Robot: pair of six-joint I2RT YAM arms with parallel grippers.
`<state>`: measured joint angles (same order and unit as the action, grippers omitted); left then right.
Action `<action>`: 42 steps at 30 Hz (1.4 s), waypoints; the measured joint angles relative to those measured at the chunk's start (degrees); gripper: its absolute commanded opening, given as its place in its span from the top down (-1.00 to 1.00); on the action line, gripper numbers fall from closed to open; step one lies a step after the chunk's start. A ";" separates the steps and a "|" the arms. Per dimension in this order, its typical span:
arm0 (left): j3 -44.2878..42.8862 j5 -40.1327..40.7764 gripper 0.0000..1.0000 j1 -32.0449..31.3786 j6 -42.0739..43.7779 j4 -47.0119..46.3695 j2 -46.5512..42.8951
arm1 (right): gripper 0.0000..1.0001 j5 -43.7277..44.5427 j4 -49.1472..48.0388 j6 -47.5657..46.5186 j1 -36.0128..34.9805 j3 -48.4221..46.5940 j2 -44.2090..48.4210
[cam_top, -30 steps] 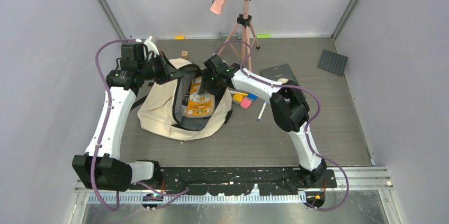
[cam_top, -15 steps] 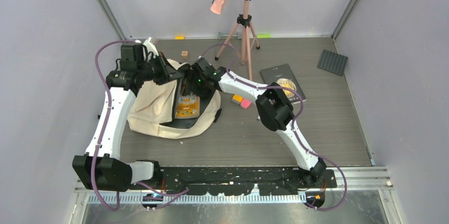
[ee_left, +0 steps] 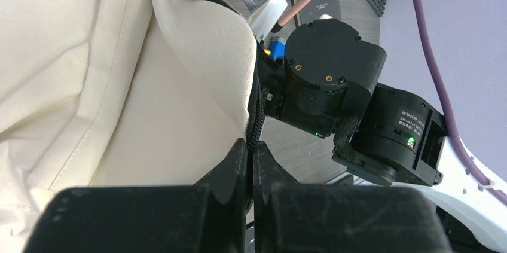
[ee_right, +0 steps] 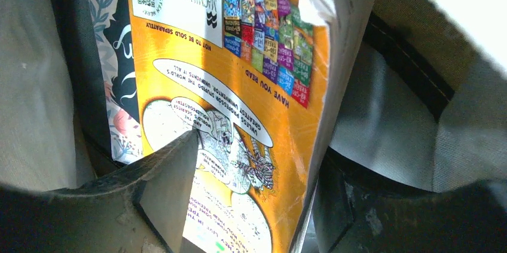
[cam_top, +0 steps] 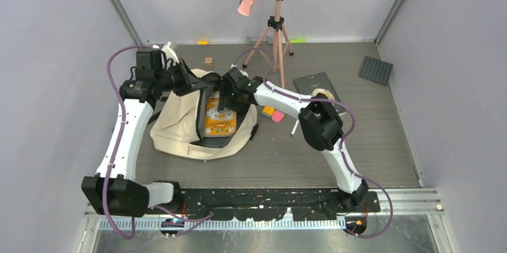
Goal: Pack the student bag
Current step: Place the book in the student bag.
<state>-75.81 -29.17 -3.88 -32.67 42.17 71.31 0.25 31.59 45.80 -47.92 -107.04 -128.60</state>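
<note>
The student bag (cam_top: 179, 121), cream canvas with a black zip and dark lining, lies open at the left middle of the table. My left gripper (cam_top: 192, 84) is shut on the bag's zip edge (ee_left: 258, 109) and holds the opening up. My right gripper (cam_top: 223, 104) is inside the opening, its fingers on either side of an orange book (cam_top: 220, 122). In the right wrist view the orange book (ee_right: 227, 85) fills the gap of the right gripper (ee_right: 257, 187), over a floral-covered book (ee_right: 113, 85) and grey lining (ee_right: 394, 127). The left gripper (ee_left: 251, 145) shows the cream cloth (ee_left: 149, 85) beside it.
Right of the bag lie coloured blocks (cam_top: 272, 112), a white pen (cam_top: 294, 128) and a dark book (cam_top: 314, 82). A pink tripod (cam_top: 276, 31) stands at the back. A grey studded plate (cam_top: 375, 70) is at far right, a small cube (cam_top: 208, 60) behind the bag.
My right gripper moved left inside the bag, then a little back to the right. The bag shifted with it. The left gripper kept its hold.
</note>
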 measured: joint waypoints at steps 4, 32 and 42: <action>0.00 0.00 1.00 0.00 0.07 0.00 0.00 | -0.42 -1.92 -0.15 -0.02 0.44 0.15 0.04; 0.79 0.00 1.00 0.00 -0.11 -0.33 -0.22 | -0.65 4.22 1.11 -9.88 -1.11 0.55 3.02; 0.79 0.02 1.00 0.00 -0.04 -0.31 -0.22 | -0.22 -1.60 1.62 -9.81 -0.85 -1.33 1.25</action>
<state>-75.02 -29.15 -3.88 -32.71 41.87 71.09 -1.34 33.21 35.99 -48.77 -108.38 -127.35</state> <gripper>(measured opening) 0.029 0.674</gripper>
